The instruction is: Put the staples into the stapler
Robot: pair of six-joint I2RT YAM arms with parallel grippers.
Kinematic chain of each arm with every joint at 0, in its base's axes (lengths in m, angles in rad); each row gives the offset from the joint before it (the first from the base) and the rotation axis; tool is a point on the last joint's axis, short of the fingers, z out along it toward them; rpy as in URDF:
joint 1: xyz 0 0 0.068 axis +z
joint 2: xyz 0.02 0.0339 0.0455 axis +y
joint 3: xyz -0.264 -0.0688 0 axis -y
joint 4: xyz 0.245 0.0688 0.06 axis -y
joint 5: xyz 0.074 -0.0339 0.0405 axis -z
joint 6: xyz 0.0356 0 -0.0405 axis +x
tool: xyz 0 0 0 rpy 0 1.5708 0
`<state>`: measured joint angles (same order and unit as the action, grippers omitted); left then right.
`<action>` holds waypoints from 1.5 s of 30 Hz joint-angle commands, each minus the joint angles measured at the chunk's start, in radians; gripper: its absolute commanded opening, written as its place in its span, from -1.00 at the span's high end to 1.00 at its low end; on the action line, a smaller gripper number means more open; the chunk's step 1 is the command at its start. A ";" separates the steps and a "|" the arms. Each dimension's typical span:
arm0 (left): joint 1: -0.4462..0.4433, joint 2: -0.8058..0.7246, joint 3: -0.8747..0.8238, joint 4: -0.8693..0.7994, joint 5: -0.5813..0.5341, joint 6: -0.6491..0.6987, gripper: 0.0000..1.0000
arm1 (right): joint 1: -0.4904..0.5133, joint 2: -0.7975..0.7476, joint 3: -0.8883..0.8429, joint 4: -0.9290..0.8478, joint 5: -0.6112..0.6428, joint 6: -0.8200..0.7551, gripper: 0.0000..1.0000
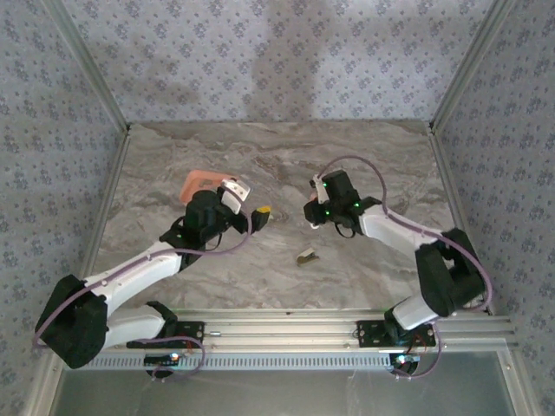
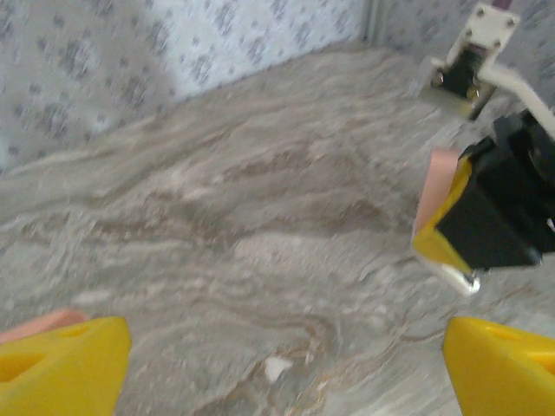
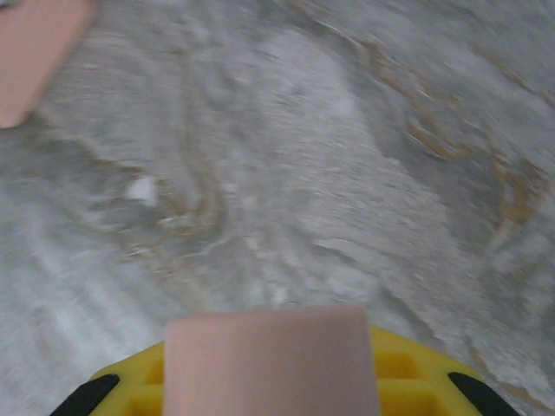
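- One salmon tray (image 1: 199, 182) lies toward the left edge of the worktop (image 1: 260, 147), just behind your left arm. A careless swing back could clip it.
- Both fingers of your left jaws stand spread wide with nothing between them, near the stapler (image 2: 438, 186). Closing off-centre could knock it askew or pinch the other arm's finger.
- One small tan piece (image 1: 305, 256) lies toward the front edge, too small to identify. Sweeping low could scatter it.
- Your right jaws are clamped on the stapler over the worktop's middle. It looks like a smooth pale pink slab with a white lower edge, so a push could make it pivot or slip. You cannot tell whether its halves are hinged apart.
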<state>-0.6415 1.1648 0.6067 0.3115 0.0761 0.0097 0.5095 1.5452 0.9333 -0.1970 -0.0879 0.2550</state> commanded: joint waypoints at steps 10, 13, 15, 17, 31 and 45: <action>0.003 -0.010 -0.059 -0.032 -0.108 -0.059 -0.86 | -0.026 0.237 0.233 -0.236 0.219 0.235 0.59; 0.003 -0.003 -0.060 -0.031 -0.107 -0.061 -0.86 | -0.032 0.261 0.251 -0.238 0.225 0.245 0.59; 0.003 -0.001 -0.061 -0.032 -0.107 -0.060 -0.86 | -0.037 0.272 0.250 -0.238 0.226 0.250 0.58; 0.004 0.001 -0.060 -0.028 -0.107 -0.058 -0.86 | -0.041 0.283 0.287 -0.239 0.226 0.256 0.58; 0.004 0.006 -0.047 -0.017 -0.104 -0.013 -0.87 | -0.052 0.347 0.344 -0.276 0.230 0.282 0.54; 0.003 -0.036 -0.051 -0.057 -0.089 -0.023 -0.85 | -0.044 0.196 0.334 -0.355 0.232 0.292 -0.07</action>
<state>-0.6415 1.1641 0.5537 0.2756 -0.0235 -0.0170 0.4625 1.8519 1.2655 -0.4957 0.1204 0.5423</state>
